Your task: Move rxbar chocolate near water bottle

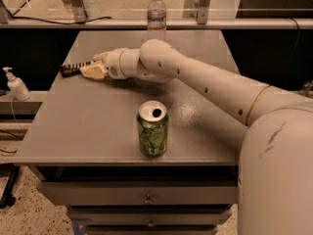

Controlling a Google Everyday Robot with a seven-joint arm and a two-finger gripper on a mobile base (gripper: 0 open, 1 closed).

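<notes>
The rxbar chocolate (74, 68), a flat black wrapper with pale stripes, is at the table's left side, its right end between the fingers. My gripper (93, 66) is closing on it, with the bar sticking out to the left, low over the tabletop. The arm reaches in from the right across the table. The water bottle (156, 14), clear with a white cap, stands upright at the far edge of the table, up and to the right of the gripper, well apart from the bar.
A green soda can (152, 128) with an open top stands near the table's front edge. A small white pump bottle (16, 83) stands on a lower ledge to the left of the grey table (88, 126). Drawers are below the front edge.
</notes>
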